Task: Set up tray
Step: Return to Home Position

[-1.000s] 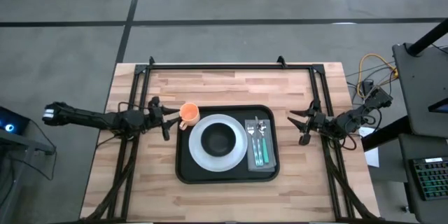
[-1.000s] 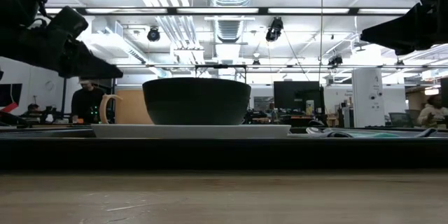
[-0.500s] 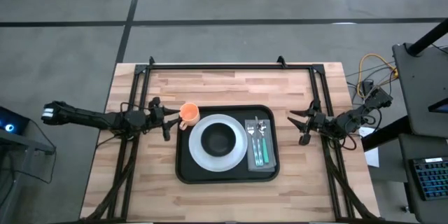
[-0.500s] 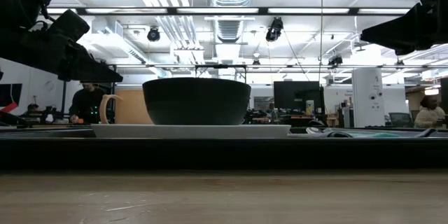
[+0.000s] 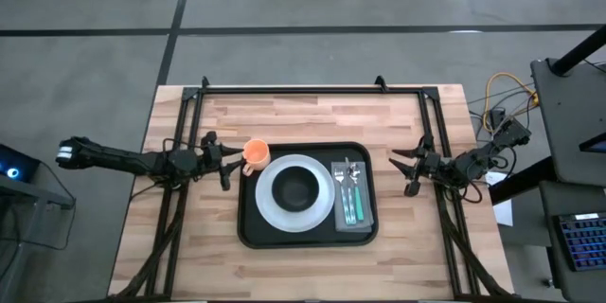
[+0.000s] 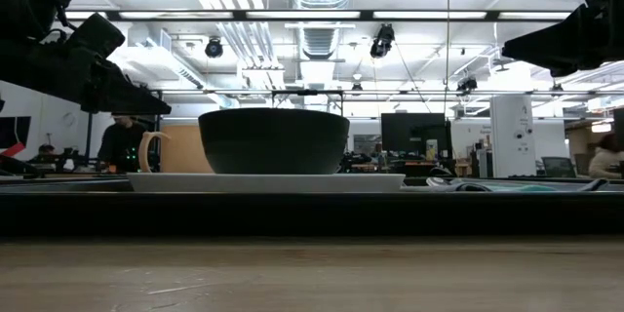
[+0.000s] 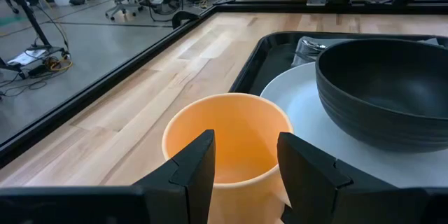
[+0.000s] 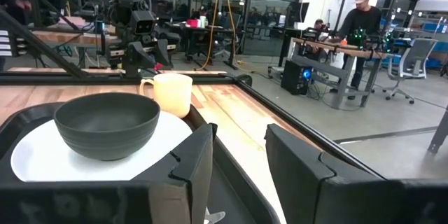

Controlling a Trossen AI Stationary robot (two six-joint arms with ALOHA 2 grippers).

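— Where does the tray (image 5: 248,232) sit?
— In the middle of the wooden bench (image 5: 303,114), long side running left to right, between the two arms.
— And what is on it?
— A white plate (image 5: 270,205) left of centre carries a dark bowl (image 5: 299,187). On the tray's right part lies a grey napkin (image 5: 367,214) with blue-green cutlery (image 5: 351,197) laid lengthwise on top. An orange cup (image 5: 256,152) stands at the rear left corner, just beside the plate.
— The arms?
— The left pincer (image 5: 225,164) hangs just left of the cup, fingers apart, gripping nothing. The right pincer (image 5: 402,172) is off the tray's right edge, near the napkin, fingers likewise apart and empty.
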